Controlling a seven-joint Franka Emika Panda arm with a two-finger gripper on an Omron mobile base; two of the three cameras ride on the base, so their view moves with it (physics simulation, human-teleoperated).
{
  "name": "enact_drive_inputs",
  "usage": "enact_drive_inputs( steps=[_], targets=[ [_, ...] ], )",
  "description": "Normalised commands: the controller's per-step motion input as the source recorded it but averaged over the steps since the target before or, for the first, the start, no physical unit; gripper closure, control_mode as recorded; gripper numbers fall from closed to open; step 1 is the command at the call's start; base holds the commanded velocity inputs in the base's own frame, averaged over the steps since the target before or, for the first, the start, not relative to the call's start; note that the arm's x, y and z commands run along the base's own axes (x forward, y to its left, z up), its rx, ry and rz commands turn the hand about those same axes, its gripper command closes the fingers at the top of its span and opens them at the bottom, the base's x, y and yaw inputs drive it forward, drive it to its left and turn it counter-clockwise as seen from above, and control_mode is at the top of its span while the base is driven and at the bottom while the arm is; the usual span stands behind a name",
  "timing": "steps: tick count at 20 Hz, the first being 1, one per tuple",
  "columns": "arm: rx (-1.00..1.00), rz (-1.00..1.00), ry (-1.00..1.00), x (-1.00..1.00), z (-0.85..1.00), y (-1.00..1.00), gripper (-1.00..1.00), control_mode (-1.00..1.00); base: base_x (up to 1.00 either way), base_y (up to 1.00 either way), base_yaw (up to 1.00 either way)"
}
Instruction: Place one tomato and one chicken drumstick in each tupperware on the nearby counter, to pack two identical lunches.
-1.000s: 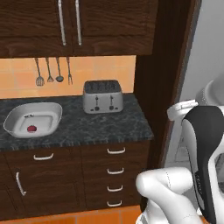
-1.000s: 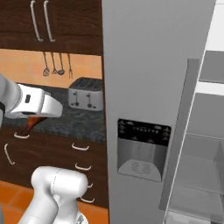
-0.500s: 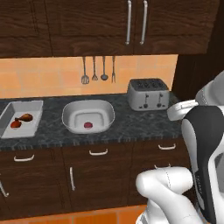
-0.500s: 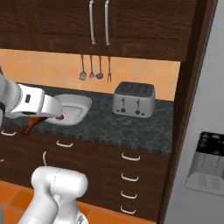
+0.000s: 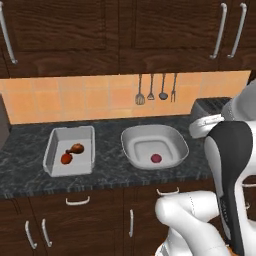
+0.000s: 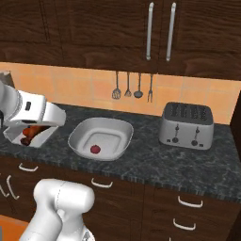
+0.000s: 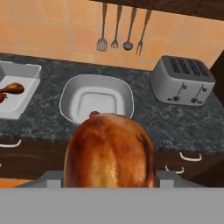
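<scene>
The gripper (image 7: 109, 186) is clamped on a chicken drumstick (image 7: 109, 151), whose thick brown end looms close before the hand camera; the gripper fingers show on either side of the meat.

Taking the toaster (image 6: 186, 125) as the landmark: on the dark counter (image 6: 155, 157), the rounded tub (image 6: 101, 137) sits just to the toaster's left, and holds a single tomato (image 6: 95, 149) on its floor, no drumstick. Further left of the toaster, beyond the rounded tub, stands the rectangular tub (image 5: 70, 150). Inside it lie a drumstick (image 5: 76, 148) and a second tomato (image 5: 66, 158), touching or nearly so. That lunch looks complete.

So the step in hand appears to be delivery of the last piece: the carried drumstick belongs in the rounded tub beside its tomato. In the right base view the hand hangs low, well left of the toaster, in front of the rectangular tub, so it is not yet over the target.

The next move calls for bringing the hand toward the toaster until it is above the rounded tub, lowering the drumstick inside the rim, and only then releasing. Dropping from height could make it bounce out or knock the tomato, so a low release seems wise.
</scene>
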Motion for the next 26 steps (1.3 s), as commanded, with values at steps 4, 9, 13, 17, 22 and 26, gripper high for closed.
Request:
enact_drive_inputs(
  steps=[4, 9, 13, 17, 22, 26],
  targets=[
    [0.00, 0.00, 0.00, 0.00, 0.00, 0.00, 1.00, 1.00, 0.14, 0.05, 0.00],
    [0.25, 0.00, -0.02, 0.37, -0.60, -0.28, 1.00, -1.00, 0.00, 0.00, 0.00],
    [0.02, 0.00, 0.06, 1.00, -0.98, -0.03, 1.00, -1.00, 0.00, 0.00, 0.00],
    [0.00, -0.01, 0.05, 1.00, -0.90, 0.00, 1.00, -1.00, 0.00, 0.00, 0.00],
    [0.00, -0.01, 0.00, 1.00, -0.59, -0.01, 1.00, -1.00, 0.00, 0.00, 0.00],
    [-0.02, 0.00, 0.00, 1.00, -0.26, 0.00, 1.00, -1.00, 0.00, 0.00, 0.00]
  ],
)
